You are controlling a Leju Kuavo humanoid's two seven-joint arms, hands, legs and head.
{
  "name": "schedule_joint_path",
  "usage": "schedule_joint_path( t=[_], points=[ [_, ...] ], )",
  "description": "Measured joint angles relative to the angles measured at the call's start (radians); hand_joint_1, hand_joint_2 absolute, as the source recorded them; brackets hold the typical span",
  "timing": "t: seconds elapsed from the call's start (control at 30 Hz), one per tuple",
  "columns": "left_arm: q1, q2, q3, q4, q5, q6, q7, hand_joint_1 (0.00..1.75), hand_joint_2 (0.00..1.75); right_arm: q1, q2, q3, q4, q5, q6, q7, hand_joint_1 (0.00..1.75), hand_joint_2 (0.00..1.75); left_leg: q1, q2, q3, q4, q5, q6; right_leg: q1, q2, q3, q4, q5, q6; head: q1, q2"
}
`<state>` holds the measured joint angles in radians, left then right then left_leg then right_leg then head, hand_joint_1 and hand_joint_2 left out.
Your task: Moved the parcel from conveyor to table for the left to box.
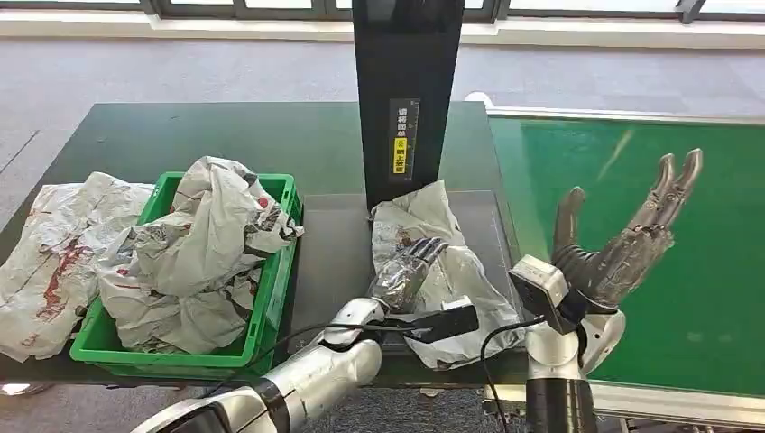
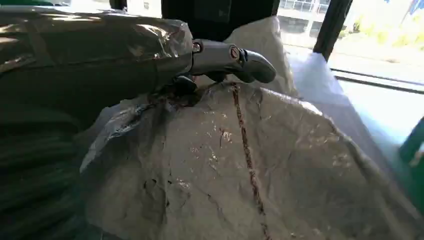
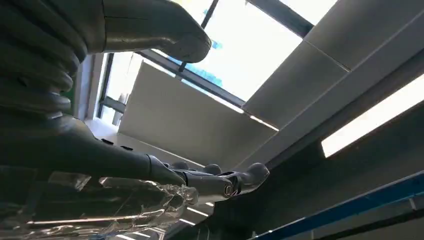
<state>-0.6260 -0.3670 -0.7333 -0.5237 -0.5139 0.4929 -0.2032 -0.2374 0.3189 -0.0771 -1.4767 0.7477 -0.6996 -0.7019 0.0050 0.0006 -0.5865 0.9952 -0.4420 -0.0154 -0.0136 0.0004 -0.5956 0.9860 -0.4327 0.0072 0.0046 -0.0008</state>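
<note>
The parcel (image 1: pixel 447 271) lay on the table (image 1: pixel 334 244) just right of the green crate (image 1: pixel 271 298), at the foot of the black post (image 1: pixel 406 90). The left hand (image 1: pixel 408 269) rested on it, fingers spread, not gripping. The right hand (image 1: pixel 622 244) was raised over the conveyor (image 1: pixel 686 207), open and empty.

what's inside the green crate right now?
The green crate holds crumpled grey plastic parcels, piled above its rim, some with red markings. How many, and whatever lies under them, is covered. Another parcel lies outside, against its far-left side.
</note>
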Motion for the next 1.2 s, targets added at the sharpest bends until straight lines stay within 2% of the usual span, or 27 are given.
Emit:
schedule_joint_path(
  t=[0.03,0.1,0.13,0.17,0.2,0.23,0.67,0.97,1.03,1.1,1.2],
  points=[
    [-0.003,0.000,-0.015,0.007,-0.013,0.000,0.029,0.00,1.75,0.000,0.000,0.000,-0.001,0.000,0.000,0.000,0.00,1.75,0.000,0.000,0.000,0.000,0.000,0.000,0.000,0.000,0.000,0.000,0.000,0.000,0.000,0.000],
    [-0.037,0.000,-0.212,0.076,-0.158,-0.047,0.311,0.00,1.75,0.002,0.000,0.000,-0.010,-0.003,0.000,0.000,0.00,1.75,0.000,0.000,0.000,0.000,0.000,0.000,0.000,0.000,0.000,0.000,0.000,0.000,0.000,0.000],
    [-0.041,0.000,-0.241,0.082,-0.179,-0.056,0.351,0.00,1.75,0.003,0.000,0.000,-0.017,-0.003,0.000,0.000,0.00,1.75,0.000,0.000,0.000,0.000,0.000,0.000,0.000,0.000,0.000,0.000,0.000,0.000,0.000,0.000],
    [-0.047,0.000,-0.267,0.087,-0.193,-0.061,0.373,0.26,1.75,0.004,0.000,0.000,-0.022,-0.003,0.000,0.000,0.00,1.75,0.000,0.000,0.000,0.000,0.000,0.000,0.000,0.000,0.001,0.000,0.000,0.000,0.000,0.000],
    [-0.054,0.000,-0.289,0.093,-0.197,-0.063,0.384,1.61,1.75,0.005,0.000,0.000,-0.026,-0.003,0.000,0.000,0.00,1.75,0.000,0.000,0.000,0.000,0.000,0.000,0.000,0.000,0.001,0.000,0.000,0.000,0.000,0.000],
    [-0.059,0.000,-0.306,0.096,-0.199,-0.064,0.387,1.75,1.75,0.005,0.000,0.000,-0.029,-0.003,0.000,0.000,0.00,1.75,0.000,0.000,0.000,0.000,0.000,0.000,0.000,0.000,0.001,0.000,0.000,0.000,0.000,0.000],
    [-0.076,0.000,-0.416,0.132,-0.235,-0.129,0.429,1.75,1.75,0.026,-0.005,0.000,-0.082,-0.016,0.000,0.000,0.00,1.75,0.000,0.000,0.003,0.000,0.000,0.000,0.000,0.000,0.003,0.000,0.000,0.000,0.000,0.000],
    [-0.090,0.000,-0.449,0.149,-0.284,-0.099,0.473,1.75,1.75,0.037,-0.007,0.000,-0.104,-0.033,0.000,0.000,0.00,1.75,0.000,0.000,0.003,-0.001,0.000,0.000,0.000,0.000,0.003,0.000,0.000,0.000,0.000,0.000],
    [-0.091,0.000,-0.455,0.156,-0.299,-0.060,0.484,1.75,1.75,0.049,-0.009,0.000,-0.113,-0.033,0.000,0.000,0.00,1.75,0.000,0.000,0.003,-0.001,0.000,0.000,0.000,0.000,0.003,0.000,0.000,0.000,0.000,0.000],
    [-0.089,0.000,-0.456,0.163,-0.322,0.061,0.487,1.75,1.75,0.055,-0.011,0.000,-0.115,-0.032,0.000,0.000,0.00,1.75,0.000,0.000,0.002,-0.001,0.000,0.000,0.000,0.000,0.002,0.000,0.000,0.000,0.000,0.000],
    [-0.079,0.013,-0.396,0.116,-0.557,0.187,0.505,1.75,1.75,0.060,-0.011,0.000,-0.117,-0.032,0.000,0.000,0.00,1.75,0.000,0.000,0.002,-0.001,0.000,0.000,0.000,-0.001,0.003,0.000,0.000,0.000,0.000,0.000]
  ],
)
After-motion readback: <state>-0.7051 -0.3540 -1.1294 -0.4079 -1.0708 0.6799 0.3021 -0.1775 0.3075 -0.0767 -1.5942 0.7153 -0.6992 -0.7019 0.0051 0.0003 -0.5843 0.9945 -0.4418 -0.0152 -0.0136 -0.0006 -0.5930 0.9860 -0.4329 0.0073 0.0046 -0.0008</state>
